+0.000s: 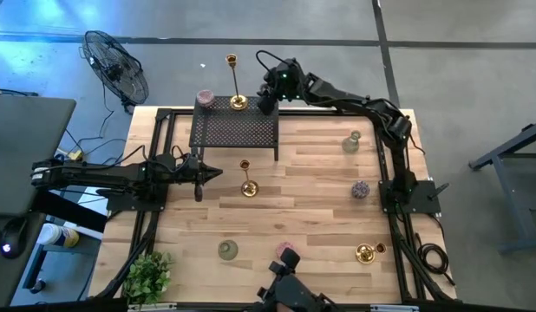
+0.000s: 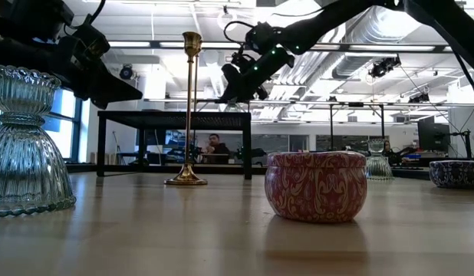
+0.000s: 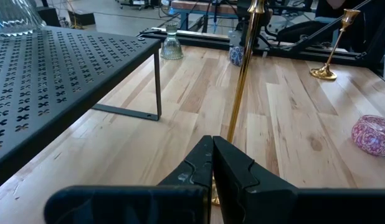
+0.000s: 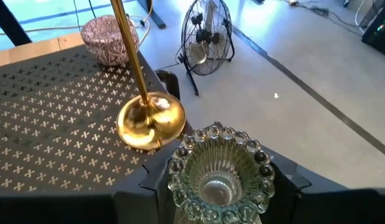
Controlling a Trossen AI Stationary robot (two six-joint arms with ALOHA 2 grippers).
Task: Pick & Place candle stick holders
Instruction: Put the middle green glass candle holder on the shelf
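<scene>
My right gripper (image 1: 266, 102) reaches over the far right corner of the black mesh rack (image 1: 233, 130) and is around a pale-green glass candle holder (image 4: 217, 171). On the rack stand a tall gold candlestick (image 1: 237, 87) and a pink round holder (image 1: 205, 98). My left gripper (image 1: 214, 173) is shut and empty, hovering just left of a second tall gold candlestick (image 1: 248, 178), which stands on its round base on the table; its shaft (image 3: 239, 93) rises just beyond my fingers. My right gripper has the glass holder's ribbed sides (image 4: 180, 168) between its two fingers, which come from above, slanting down. The holder sits upright with its beaded rim (image 4: 242, 138) toward the wrist camera. The holder itself hides whether its base rests on the rack.
On the table stand a pale-green glass holder (image 1: 351, 141), a purple round one (image 1: 361, 189), a slim-stemmed gold one (image 1: 365, 253), another glass one (image 1: 227, 250) and a pink one (image 1: 285, 250). A leafy plant (image 1: 148, 276) sits at the near left corner. A fan (image 1: 116, 65) stands beyond the table.
</scene>
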